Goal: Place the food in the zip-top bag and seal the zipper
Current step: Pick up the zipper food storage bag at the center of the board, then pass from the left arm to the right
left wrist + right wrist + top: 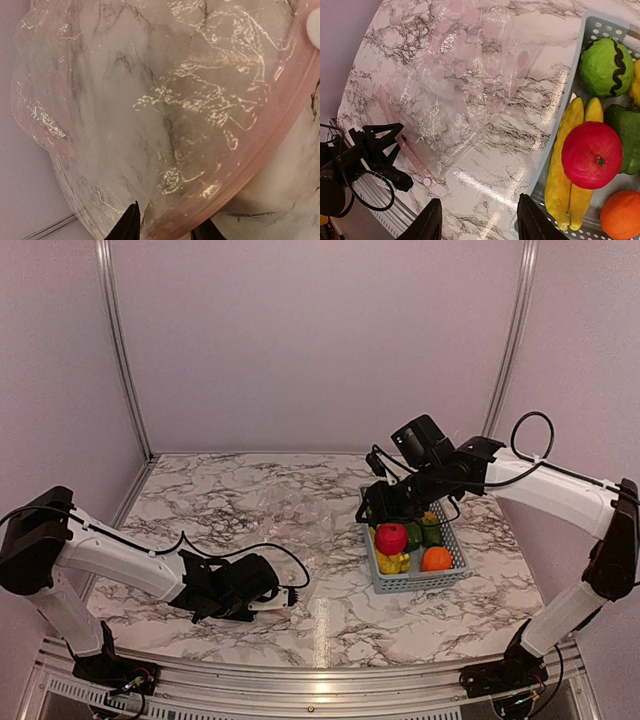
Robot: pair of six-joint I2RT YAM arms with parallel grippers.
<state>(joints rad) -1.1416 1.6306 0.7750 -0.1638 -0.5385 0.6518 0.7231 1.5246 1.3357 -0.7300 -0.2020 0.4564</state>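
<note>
The clear zip-top bag (268, 508) lies flat on the marble table, also seen in the right wrist view (465, 85). Its pinkish zipper (412, 160) runs along the near edge. In the left wrist view the zipper (260, 145) passes between the jaws of my left gripper (169, 231), which stand apart on either side of it. My left gripper (290, 595) is low at the front left. My right gripper (375, 508) is open and empty (477, 225), above the basket's left edge. The food is in the basket: red ball (591, 155), bananas (565, 165), melon (606, 66), orange (620, 215), green pepper (625, 135).
The grey-blue slotted basket (415, 583) stands right of centre, its rim (605, 25) just right of the right gripper. Walls close the table at the back and both sides. A metal rail runs along the near edge.
</note>
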